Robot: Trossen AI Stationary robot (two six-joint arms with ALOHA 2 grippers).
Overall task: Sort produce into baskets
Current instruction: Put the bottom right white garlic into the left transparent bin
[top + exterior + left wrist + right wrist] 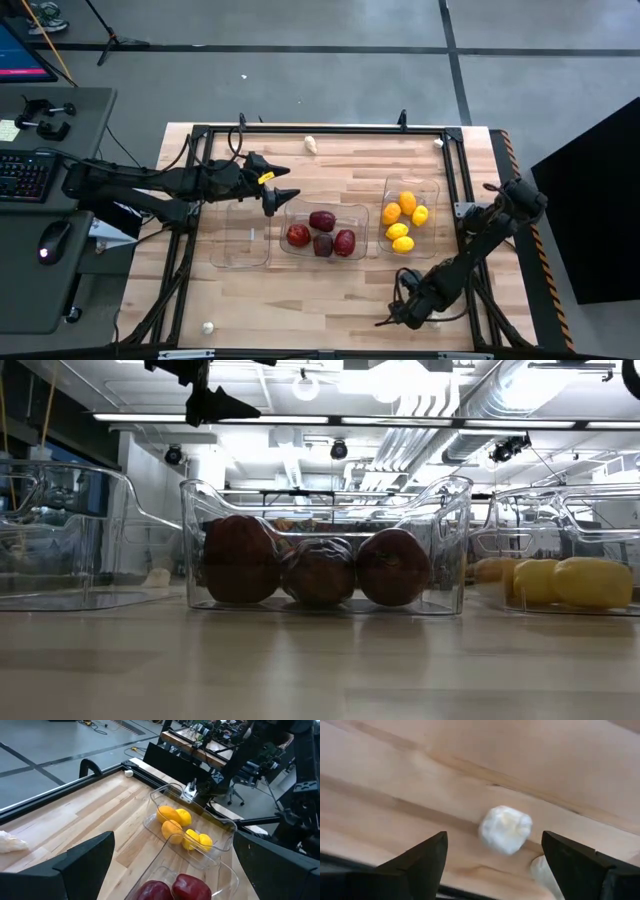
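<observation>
Table: three clear baskets in a row at centre.
Left basket: empty; garlic likely belongs there.
Left gripper: wide apart, waiting at 10 o'clock of the red basket.
Right gripper: fingers spread, straddling a garlic piece at the table's 5 o'clock edge.
Advice: centre on the garlic, then squeeze gently.

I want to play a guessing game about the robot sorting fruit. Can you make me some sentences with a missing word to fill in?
1. The middle basket holds ____ dark red fruits.
2. The lemons in the basket nearest the right arm are yellow and ____.
3. The basket beneath the left gripper is ____.
4. The open right gripper points at a small ____ garlic piece.

Missing words: four; orange; empty; white
</observation>
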